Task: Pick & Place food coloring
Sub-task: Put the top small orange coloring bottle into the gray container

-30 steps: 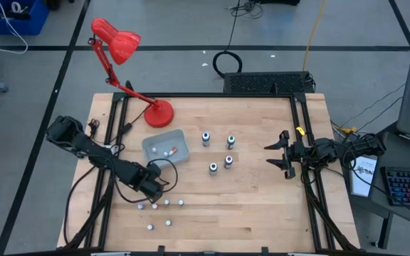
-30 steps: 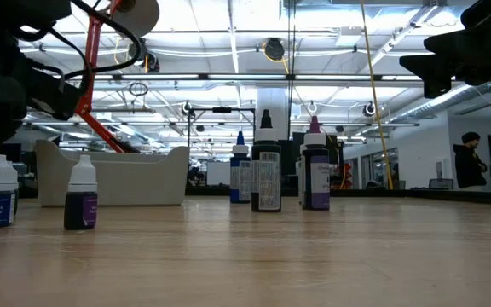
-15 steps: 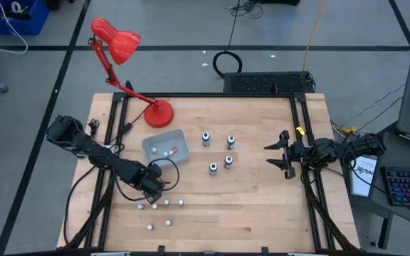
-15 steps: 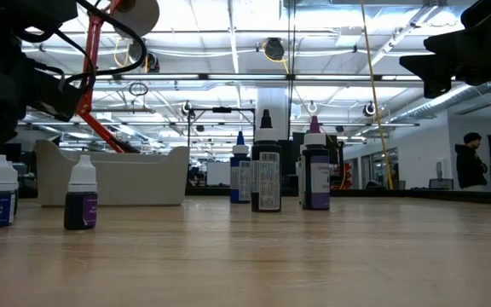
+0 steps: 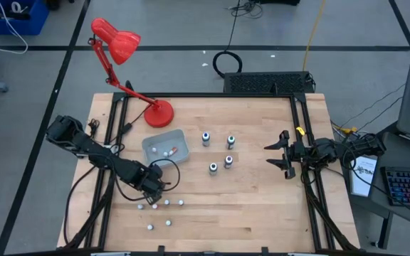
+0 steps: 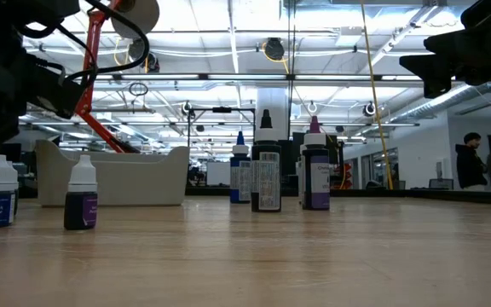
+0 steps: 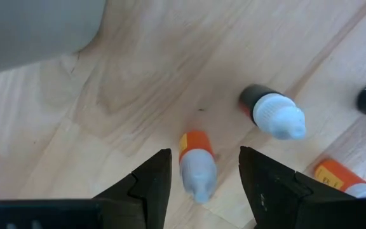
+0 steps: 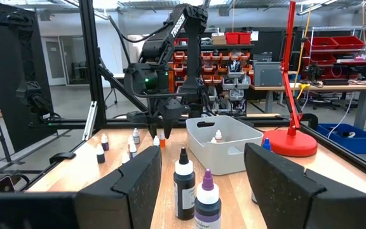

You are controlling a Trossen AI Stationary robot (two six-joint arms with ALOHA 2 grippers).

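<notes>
My left gripper (image 7: 201, 173) hangs over the small food coloring bottles near the bench's (image 5: 262, 206) front-left, fingers apart around an orange-labelled bottle (image 7: 194, 164), not clamped. My right gripper (image 5: 276, 154) waits open at the right. Small bottles lie in the grey tray (image 5: 179, 138).

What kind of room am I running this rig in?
Likely an industrial lab or workshop: red parts bins on shelving, workbenches with equipment and exposed ceiling ducts with strip lights lie beyond the wooden table.
</notes>
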